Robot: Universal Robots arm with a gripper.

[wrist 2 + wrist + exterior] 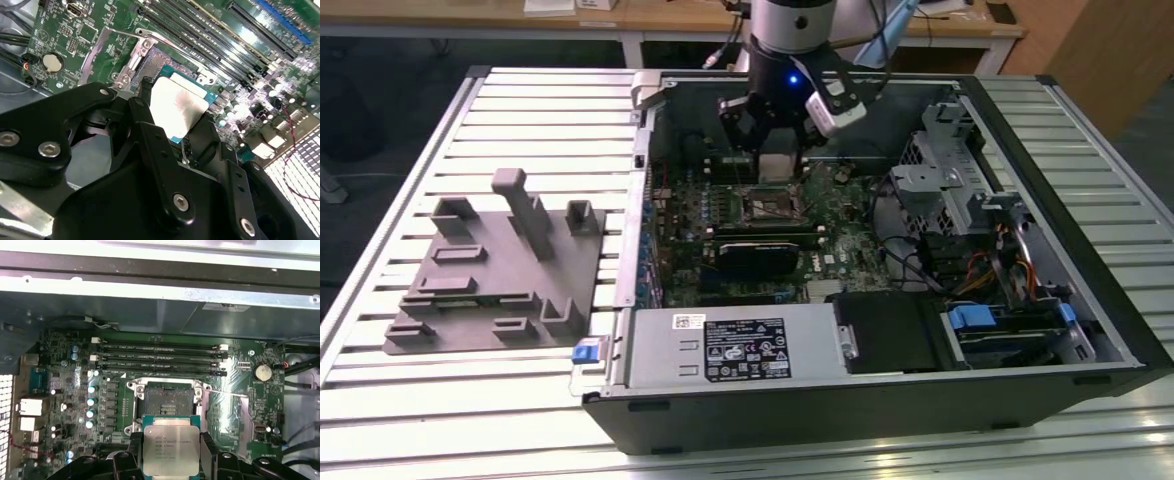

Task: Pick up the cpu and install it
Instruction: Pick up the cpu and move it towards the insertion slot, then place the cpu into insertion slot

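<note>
Gray fixture tray (487, 270): on the slatted counter (400, 420) at the exterior view's left, just beside the open computer case (881, 410) and well apart from the arm. Power supply (734, 345): along the near wall of the case. Motherboard (707, 215): flat on the case floor, green, with memory slots (160, 360) running beside the socket. Socket (167, 400): open and bare in the first wrist view, contact field exposed, nothing seated in it. Gripper (774, 170): inside the case, poised above the motherboard, close over the socket area. Fingers (134, 450): set wide apart on two opposite edges of the cpu (171, 450), one on either side. Cpu: held flat between them, silver top facing the first wrist camera, green rim showing. In the second wrist view it (177, 107) hangs just beside the socket frame and not in it. Drive cage (941, 150): at the exterior view's right, clear of the work. Status, judged: pick-up done, chip carried to the board, and seating in the socket not yet done.
</note>
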